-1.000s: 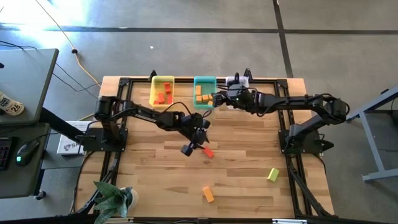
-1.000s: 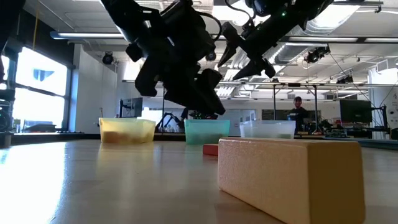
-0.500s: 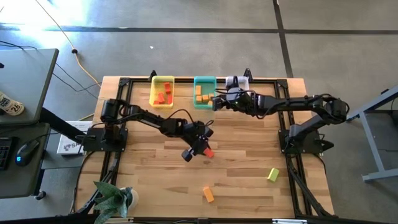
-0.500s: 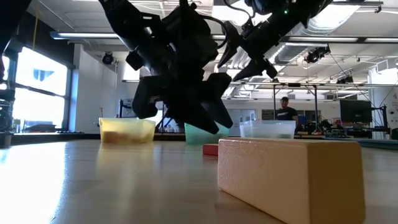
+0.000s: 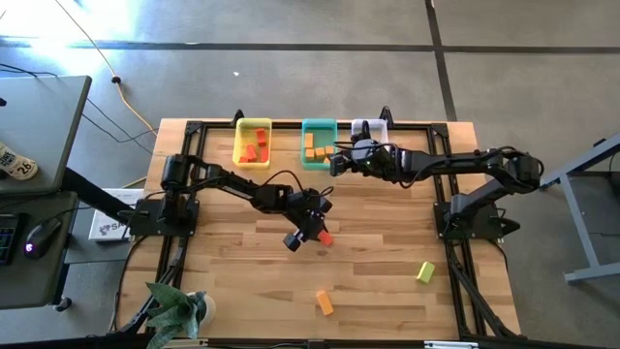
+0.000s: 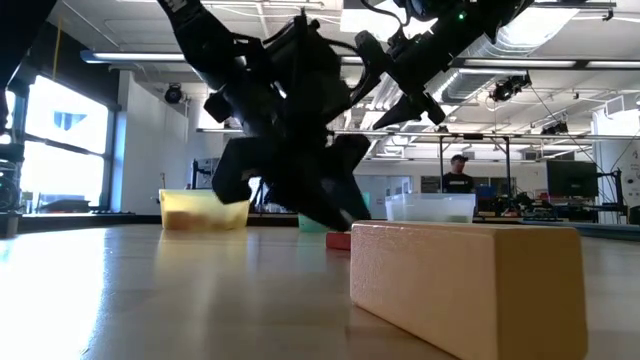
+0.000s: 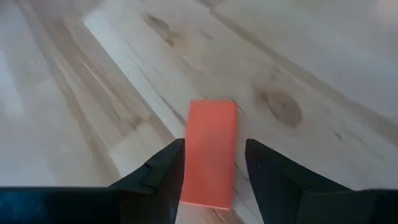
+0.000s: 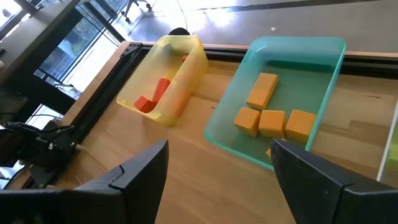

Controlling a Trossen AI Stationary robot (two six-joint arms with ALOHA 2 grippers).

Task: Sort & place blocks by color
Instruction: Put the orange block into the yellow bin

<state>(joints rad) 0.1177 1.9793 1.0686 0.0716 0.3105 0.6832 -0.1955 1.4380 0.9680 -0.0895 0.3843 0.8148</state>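
Note:
A red block (image 7: 210, 155) lies flat on the wooden table near its middle (image 5: 325, 237). My left gripper (image 7: 214, 171) is open and low over it, one finger along each long side of the block. My right gripper (image 8: 217, 155) is open and empty, hovering above the near edge of the teal bin (image 5: 318, 142). Orange blocks (image 8: 273, 118) lie in that bin. Red blocks (image 5: 255, 149) lie in the yellow bin (image 5: 254, 131). An orange block (image 5: 325, 303) and a light green block (image 5: 425, 272) rest on the table's near part. My left gripper comes at the red block from above, its fingers lying along the block. One finger (image 7: 165, 171) stands right against the block's long side (image 7: 188, 162); whether it touches, I cannot tell. The other finger (image 7: 267, 171) stands apart, with bare table showing between.
A clear bin (image 5: 369, 129) stands to the right of the teal one at the far edge. Black frame rails (image 5: 184, 233) run along both table sides. In the low view the orange block (image 6: 465, 290) fills the foreground. A person (image 6: 460, 180) stands far behind the table.
My left gripper has come down and moved a little toward the near edge, onto the red block; its open fingers now stand on either side of it. The block has stayed where it was.

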